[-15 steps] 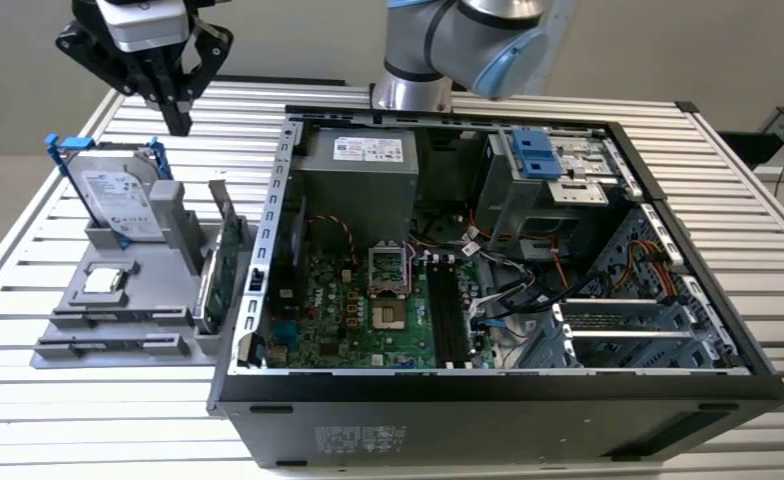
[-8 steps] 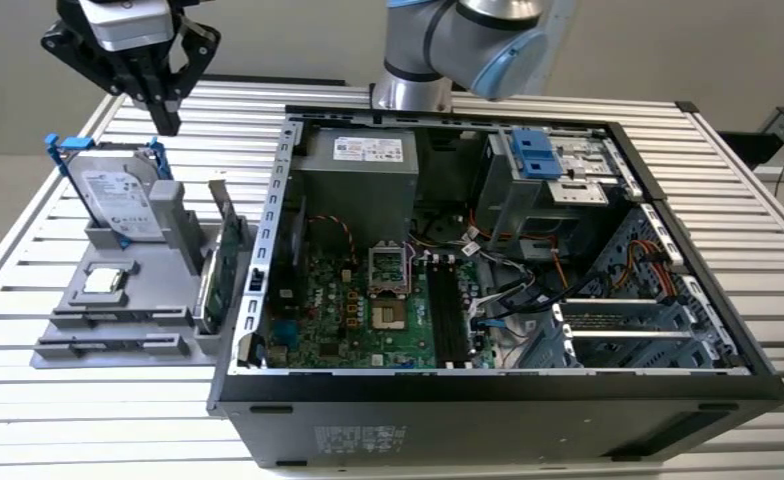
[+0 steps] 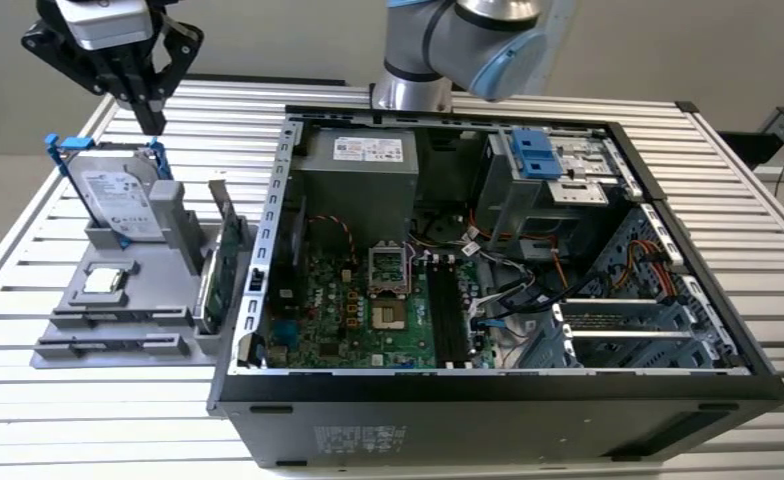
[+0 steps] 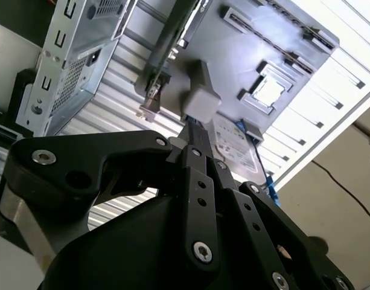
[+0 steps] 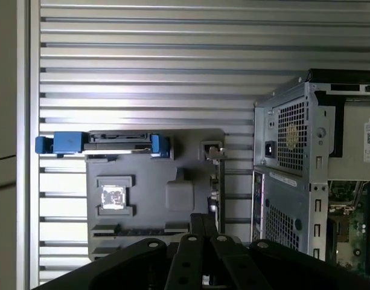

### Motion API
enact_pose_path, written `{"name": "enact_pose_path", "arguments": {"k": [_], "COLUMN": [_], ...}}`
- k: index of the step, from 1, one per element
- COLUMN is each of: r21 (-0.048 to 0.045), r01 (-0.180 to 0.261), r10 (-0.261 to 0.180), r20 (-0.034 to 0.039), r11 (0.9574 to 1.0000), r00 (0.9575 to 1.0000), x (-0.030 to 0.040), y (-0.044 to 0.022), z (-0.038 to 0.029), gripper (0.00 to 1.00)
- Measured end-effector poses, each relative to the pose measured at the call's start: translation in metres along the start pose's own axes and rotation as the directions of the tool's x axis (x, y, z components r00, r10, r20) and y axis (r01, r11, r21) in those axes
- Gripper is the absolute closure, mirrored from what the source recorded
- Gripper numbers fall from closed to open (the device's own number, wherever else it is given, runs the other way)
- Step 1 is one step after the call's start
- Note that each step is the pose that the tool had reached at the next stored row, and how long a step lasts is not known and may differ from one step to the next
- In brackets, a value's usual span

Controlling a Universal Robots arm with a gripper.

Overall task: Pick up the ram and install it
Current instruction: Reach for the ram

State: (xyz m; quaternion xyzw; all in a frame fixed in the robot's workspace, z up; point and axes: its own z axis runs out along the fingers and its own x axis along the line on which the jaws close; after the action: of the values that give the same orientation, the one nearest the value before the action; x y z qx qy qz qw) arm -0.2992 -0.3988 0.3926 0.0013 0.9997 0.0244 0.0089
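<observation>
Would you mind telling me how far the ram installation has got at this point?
Nothing looks done yet: what appears to be the ram lies in the gray holder beside the case. In hand: the gripper hangs above the hard drive, carrying nothing visible. Left: both the pickup and the install in the case.

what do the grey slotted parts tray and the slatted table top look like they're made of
The grey slotted parts tray looks like matte plastic, perhaps printed: even dull grey, shaped slots, no glare. The silvery slatted table top looks like bare aluminium: pale ribbed profiles with a soft sheen.
</observation>
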Motion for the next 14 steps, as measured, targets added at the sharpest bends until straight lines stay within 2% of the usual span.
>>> {"name": "enact_pose_path", "arguments": {"k": [14], "r21": [-0.0004], "r01": [0.020], "r10": [-0.020], "r20": [-0.0011], "r11": [0.9998], "r00": [0.9998], "x": [0.0236], "y": [-0.0001], "z": [-0.0004], "gripper": [1.00]}}
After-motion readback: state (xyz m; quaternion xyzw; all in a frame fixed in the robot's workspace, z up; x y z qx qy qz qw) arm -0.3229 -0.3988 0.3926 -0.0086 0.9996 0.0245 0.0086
